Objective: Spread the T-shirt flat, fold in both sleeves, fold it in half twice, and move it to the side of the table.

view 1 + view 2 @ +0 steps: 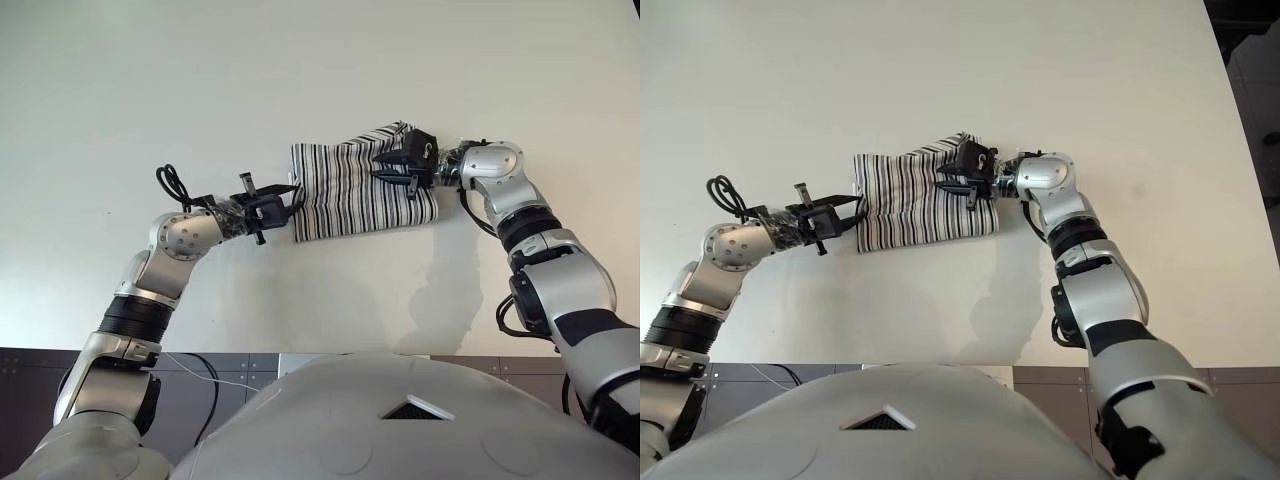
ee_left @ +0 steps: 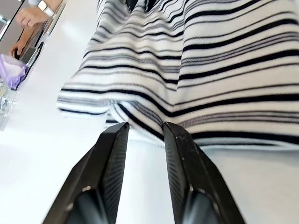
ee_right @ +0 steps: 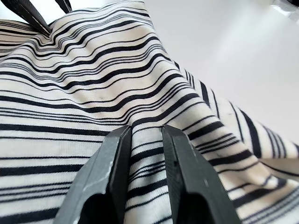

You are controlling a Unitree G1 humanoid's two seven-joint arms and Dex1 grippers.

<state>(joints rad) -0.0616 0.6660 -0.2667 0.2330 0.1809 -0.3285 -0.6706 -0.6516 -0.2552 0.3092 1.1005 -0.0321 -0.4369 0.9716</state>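
The black-and-white striped T-shirt [image 1: 350, 195] lies folded into a small rectangle on the white table [image 1: 150, 80], a little right of centre. Its far right corner is bunched upward. My right gripper [image 1: 385, 168] sits over that right part, shut on a raised ridge of the fabric [image 3: 93, 70], whose stripes converge between its fingers [image 3: 117, 154]. At the shirt's near left edge my left gripper [image 1: 292, 203] is low on the table and open. The layered hem [image 2: 140, 116] lies just beyond its fingertips [image 2: 117, 140]. The left fingers also show far off [image 3: 32, 14] in the right wrist view.
Bare white tabletop stretches on all sides of the shirt, widest to the left and far side. The table's right edge [image 1: 1225, 60] and near edge [image 1: 300, 352] border dark floor. A person's hand [image 2: 32, 18] and a purple object [image 2: 11, 70] are beyond the table's far side.
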